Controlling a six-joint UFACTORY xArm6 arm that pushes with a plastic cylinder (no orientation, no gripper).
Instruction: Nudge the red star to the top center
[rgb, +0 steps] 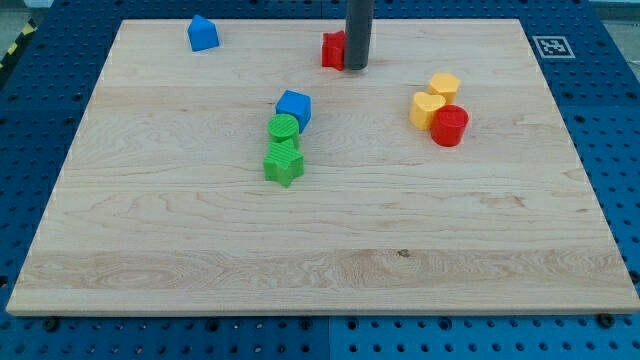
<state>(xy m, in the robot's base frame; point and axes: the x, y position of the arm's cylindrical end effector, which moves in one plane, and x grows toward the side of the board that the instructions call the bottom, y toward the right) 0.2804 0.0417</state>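
Note:
The red star (333, 49) sits near the view's top centre of the wooden board (320, 240), partly hidden by my rod. My tip (356, 67) rests on the board right against the star's right side. A blue cube (294, 106), a green cylinder (284, 128) and a green star (284, 163) form a touching column in the middle. A red cylinder (450, 126), a yellow heart-like block (427, 109) and a yellow hexagon-like block (444, 86) cluster at the right. A blue triangular block (203, 34) is at the top left.
The board lies on a blue perforated table (620, 150). A black-and-white marker tag (550, 46) sits off the board's top right corner.

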